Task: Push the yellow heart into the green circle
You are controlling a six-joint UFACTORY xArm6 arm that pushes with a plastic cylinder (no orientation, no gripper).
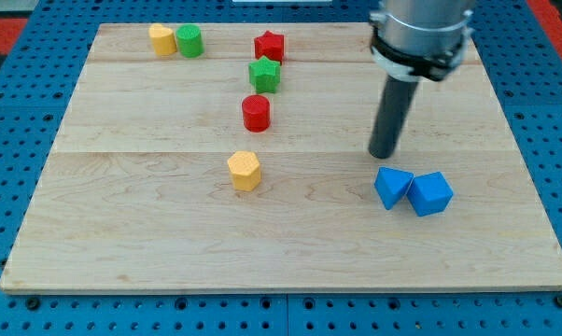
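The arm carries no pincer, only a dark rod holding nothing; my tip (384, 154) rests on the wooden board (132, 243), just above the two touching blue blocks (414, 190) at its 5 o'clock. Well apart at 9 o'clock stands the red cylinder (256, 113), with the green star (264, 74) and red star (270, 45) lined up toward 12 beyond it. A yellow hexagon (245, 171) sits at 8 o'clock. Far at 10 o'clock, the yellow heart (161, 40) touches the green circle (189, 41)
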